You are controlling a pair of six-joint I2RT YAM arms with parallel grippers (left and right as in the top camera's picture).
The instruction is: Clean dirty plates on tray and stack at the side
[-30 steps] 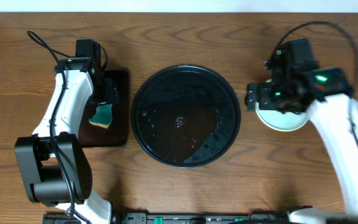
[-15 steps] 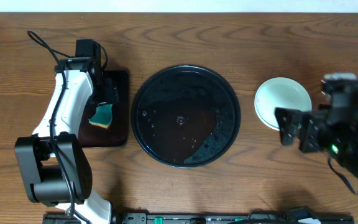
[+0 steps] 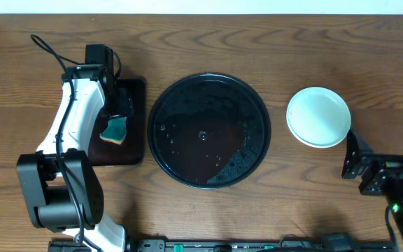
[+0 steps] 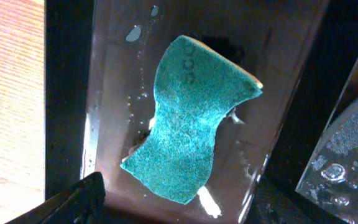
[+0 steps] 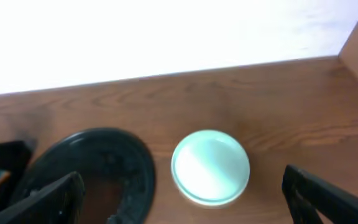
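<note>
A stack of pale blue-green plates [image 3: 318, 117] sits on the wood to the right of the large round black tray [image 3: 260, 122]; the top one looks clean. The stack also shows in the right wrist view [image 5: 211, 167], with the round tray [image 5: 114, 155] to its left. No plate lies on the round tray, which is wet. My right gripper [image 3: 366, 171] is open and empty at the lower right, well back from the stack. My left gripper [image 3: 117, 105] hangs open over the small rectangular tray, above a teal sponge [image 4: 188, 121].
The small rectangular black tray [image 3: 135, 150] lies left of the round tray and holds the teal sponge [image 3: 115, 129]. Water drops cover the round tray's floor. Wood table lies all around, with a pale wall at the far edge.
My right gripper has left the plate stack and drawn back to the lower right, open. The stack stays where it was. The left arm has not moved.
</note>
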